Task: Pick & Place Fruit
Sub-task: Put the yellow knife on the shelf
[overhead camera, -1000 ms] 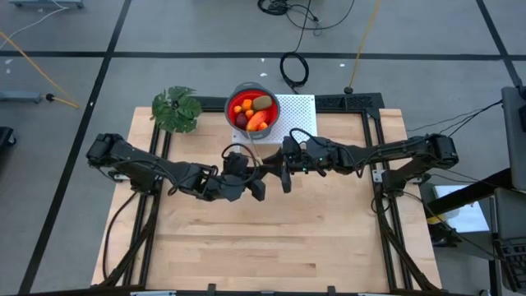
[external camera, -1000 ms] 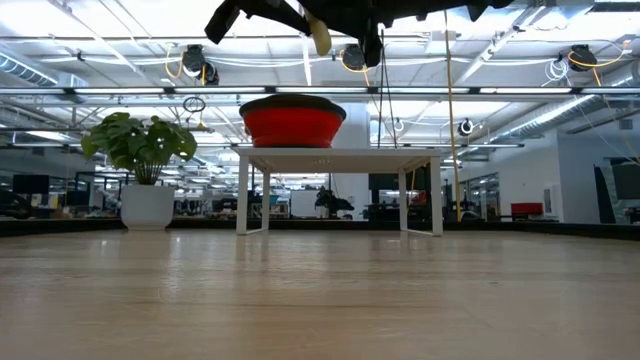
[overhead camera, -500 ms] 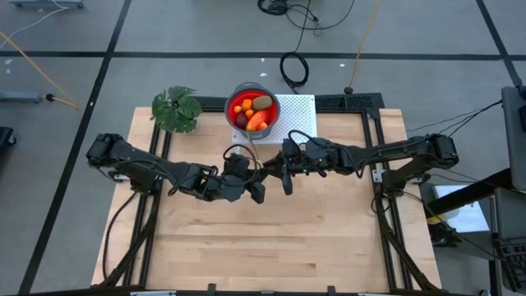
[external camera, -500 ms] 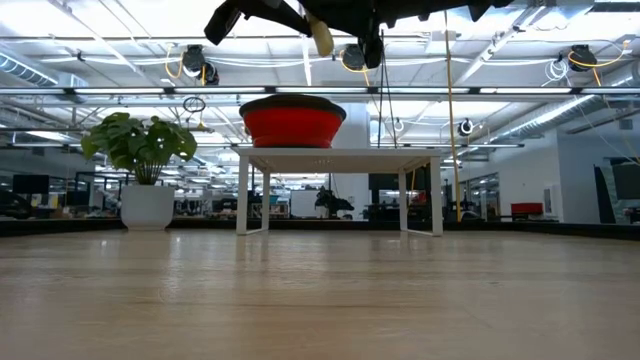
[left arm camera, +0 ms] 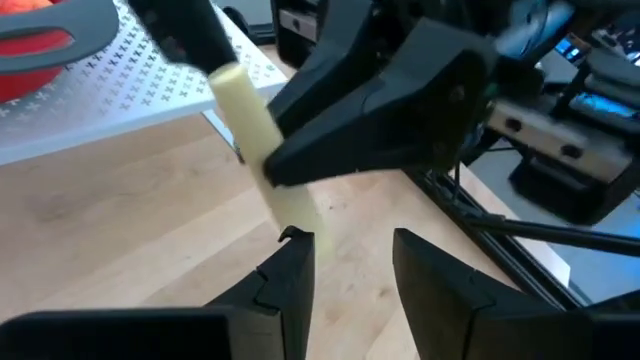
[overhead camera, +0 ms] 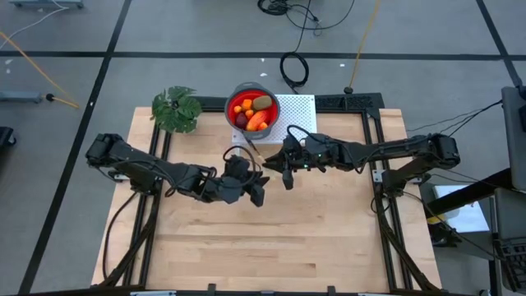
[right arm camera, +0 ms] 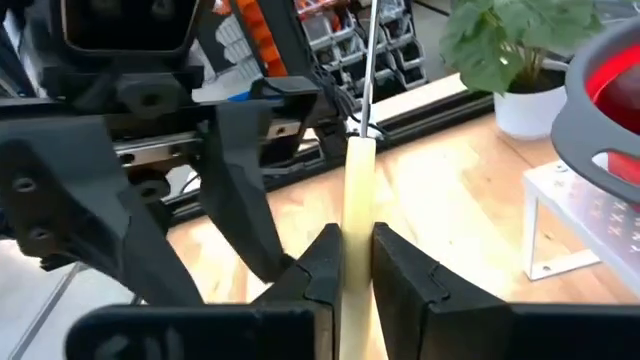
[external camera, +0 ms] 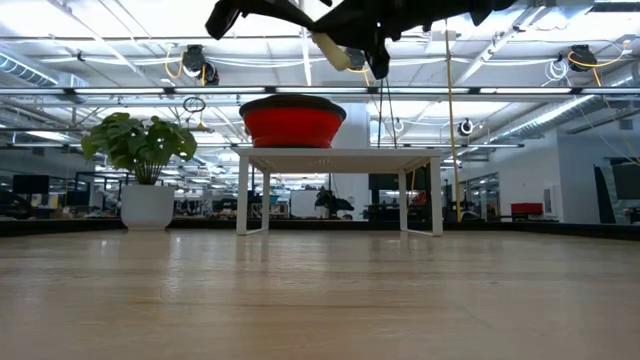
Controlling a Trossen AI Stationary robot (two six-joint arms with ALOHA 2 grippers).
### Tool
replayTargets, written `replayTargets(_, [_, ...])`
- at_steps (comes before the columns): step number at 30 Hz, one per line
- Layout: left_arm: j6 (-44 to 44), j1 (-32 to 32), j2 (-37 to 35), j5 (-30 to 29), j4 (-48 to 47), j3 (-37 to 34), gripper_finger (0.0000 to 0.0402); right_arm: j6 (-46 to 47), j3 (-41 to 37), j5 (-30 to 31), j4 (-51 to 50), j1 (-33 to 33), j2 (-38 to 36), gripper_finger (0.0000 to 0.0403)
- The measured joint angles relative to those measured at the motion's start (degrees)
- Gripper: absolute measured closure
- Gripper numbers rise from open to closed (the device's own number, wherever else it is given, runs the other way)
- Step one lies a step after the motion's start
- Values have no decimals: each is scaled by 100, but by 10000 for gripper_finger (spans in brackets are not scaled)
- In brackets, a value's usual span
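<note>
The fruit [overhead camera: 251, 113] lies in a red bowl with a grey rim [overhead camera: 233, 97], which stands on a white perforated stand [overhead camera: 297, 109] at the table's far edge. My right gripper [right arm camera: 357, 262] is shut on a slim pale-yellow knife [left arm camera: 252, 125], high above the table's middle. My left gripper [left arm camera: 350, 268] is open just beside it, its fingers standing below the handle's free end [left arm camera: 298, 212]. In the low view the knife handle [external camera: 334, 50] slants under the dark arms. My right gripper pinches the knife's pale-yellow handle [right arm camera: 357, 215] between its two fingers, lying across it. The fingers come nearly level from the table's right. The knife is lifted clear and slanted, its thin blade [right arm camera: 368, 70] pointing away toward the bowl. My left gripper: whether one fingertip [left arm camera: 293, 240] touches the handle's free end, I cannot tell.
A green leafy plant in a white pot [overhead camera: 175, 108] stands at the far left corner. Black frame rails [overhead camera: 374, 177] run along the table's left and right sides. Bare wooden tabletop [overhead camera: 271, 247] lies below and in front of both grippers.
The knife has tipped: in the low view its handle hung almost upright and now slants. Both arms have stayed where they were.
</note>
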Motion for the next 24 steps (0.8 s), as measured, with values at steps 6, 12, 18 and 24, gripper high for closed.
replayTargets(6, [-16,-38,0,-45,-83,0,266,19,-126,-26,-118,-119,-250,377])
replayTargets(12, [-29,-44,1,-71,-178,0,266,133,-318,-21,-264,-418,-771,377])
replayTargets(18, [67,-42,2,-52,-287,0,266,537,-835,-25,-298,-873,-1488,377])
replayTargets(24, [485,-68,4,576,-357,0,266,1069,-1475,-36,-184,-1471,-2108,377])
